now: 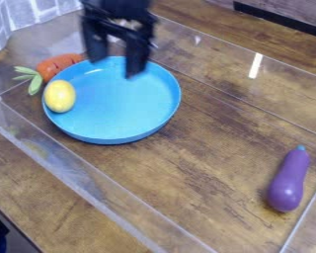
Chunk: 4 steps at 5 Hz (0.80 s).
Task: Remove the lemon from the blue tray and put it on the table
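The yellow lemon [59, 96] lies on the left side of the blue tray [131, 107], close to its rim. My gripper [116, 67] hangs above the tray's far edge, pointing down. Its two dark fingers [135, 61] are spread wide with nothing between them. It is up and to the right of the lemon and clear of it. The dark brown wooden table [188, 193] carries the tray.
An orange carrot [55, 67] with green leaves lies just beyond the tray's left rim, behind the lemon. A purple eggplant [288, 178] rests on the table at the right. A transparent low wall [68, 168] runs around the work area.
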Each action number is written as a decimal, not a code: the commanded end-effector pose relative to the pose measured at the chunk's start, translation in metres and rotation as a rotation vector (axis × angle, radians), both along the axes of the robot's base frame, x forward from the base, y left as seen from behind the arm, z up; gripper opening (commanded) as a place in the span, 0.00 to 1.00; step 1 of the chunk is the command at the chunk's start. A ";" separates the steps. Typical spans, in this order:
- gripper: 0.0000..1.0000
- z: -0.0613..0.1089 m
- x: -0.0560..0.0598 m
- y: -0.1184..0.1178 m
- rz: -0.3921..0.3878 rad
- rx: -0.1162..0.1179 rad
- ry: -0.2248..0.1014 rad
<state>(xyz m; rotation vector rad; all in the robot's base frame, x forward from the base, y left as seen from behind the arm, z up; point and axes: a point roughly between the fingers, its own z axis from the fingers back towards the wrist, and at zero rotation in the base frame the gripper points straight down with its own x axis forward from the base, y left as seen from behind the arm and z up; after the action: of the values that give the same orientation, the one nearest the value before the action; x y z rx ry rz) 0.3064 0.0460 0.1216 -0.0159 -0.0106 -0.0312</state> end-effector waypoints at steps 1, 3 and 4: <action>1.00 0.028 0.000 0.040 0.061 0.016 -0.106; 1.00 0.013 0.004 0.043 0.051 0.024 -0.114; 1.00 0.002 0.004 0.048 0.135 0.029 -0.108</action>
<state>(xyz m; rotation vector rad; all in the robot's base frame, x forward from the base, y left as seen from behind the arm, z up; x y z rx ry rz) 0.3096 0.0929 0.1138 0.0060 -0.0856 0.0982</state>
